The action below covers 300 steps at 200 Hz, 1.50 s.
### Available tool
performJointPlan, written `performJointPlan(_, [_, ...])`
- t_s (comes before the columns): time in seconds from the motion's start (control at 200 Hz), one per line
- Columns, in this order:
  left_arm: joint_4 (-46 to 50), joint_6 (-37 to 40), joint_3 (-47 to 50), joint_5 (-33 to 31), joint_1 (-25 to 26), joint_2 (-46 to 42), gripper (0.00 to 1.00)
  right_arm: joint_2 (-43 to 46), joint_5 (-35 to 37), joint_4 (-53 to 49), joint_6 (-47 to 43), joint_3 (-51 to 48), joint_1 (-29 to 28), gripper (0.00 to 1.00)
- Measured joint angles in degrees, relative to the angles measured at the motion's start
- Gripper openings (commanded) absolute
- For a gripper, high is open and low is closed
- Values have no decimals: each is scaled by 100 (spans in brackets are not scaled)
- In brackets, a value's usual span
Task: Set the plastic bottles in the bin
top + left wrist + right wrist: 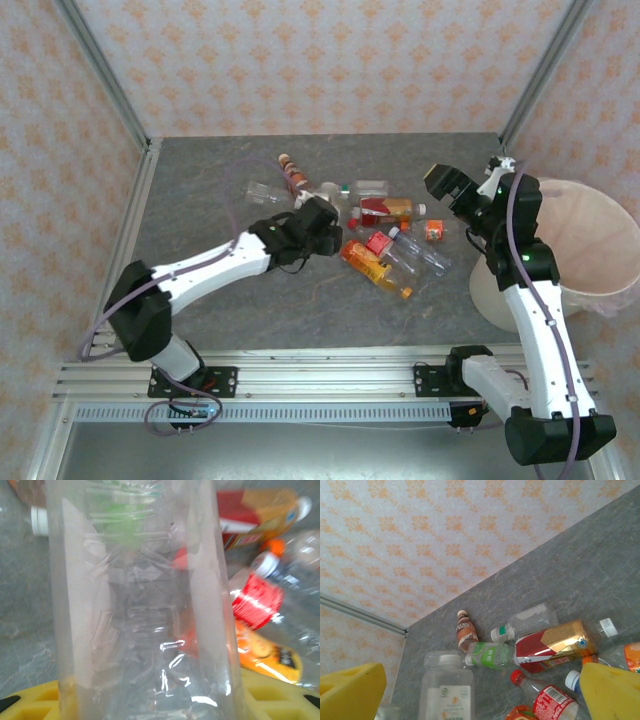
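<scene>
When you check top view: left gripper (322,218) raised over scattered plastic bottles (385,245) on grey table (200,190). Right gripper (443,186) raised beside large round beige bin (590,250) at right.

Your left wrist view: jaws clamped on clear bottle (140,605).

Your right wrist view: yellow fingers (610,690) spread wide above bottles on table.

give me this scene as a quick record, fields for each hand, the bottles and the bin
left hand: at the pile, looks closed on a clear bottle
right hand: open, holding nothing, above the table, left of the bin
bottles: lying loose mid-table on the grey table; a brown one lies apart toward the back
bin: at the table's right edge, beside the right arm
</scene>
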<state>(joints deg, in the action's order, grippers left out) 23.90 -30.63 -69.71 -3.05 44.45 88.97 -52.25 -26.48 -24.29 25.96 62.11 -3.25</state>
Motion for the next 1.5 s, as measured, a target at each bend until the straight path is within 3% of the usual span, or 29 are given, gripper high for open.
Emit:
performJointPlan(0.37, [-1220, 72, 1113, 2079, -1585, -1331, 43, 0, -721, 577, -2, -131, -66, 99])
performJointPlan(0.605, [-2015, -243, 1432, 3488, -2249, -1803, 42, -98, -837, 938, 0, -136, -424, 99])
performJointPlan(0.836, [-3016, -728, 1471, 4524, -2271, -1821, 41, -876, -1182, 1305, 46, 52, -1154, 99])
performJointPlan(1.091, [-4454, -1628, 1497, 5348, -2271, -1626, 40, -1644, -2197, 2065, 612, 352, -1561, 99])
performJointPlan(1.276, [-4935, -2074, 1497, 5565, -2188, -1440, 40, -1751, -2420, 2614, 1169, 516, -1585, 99])
performJointPlan(1.501, [-5386, -2400, 1469, 5646, -1622, -1344, 41, -2166, -2557, 3115, 1845, 599, -1596, 99])
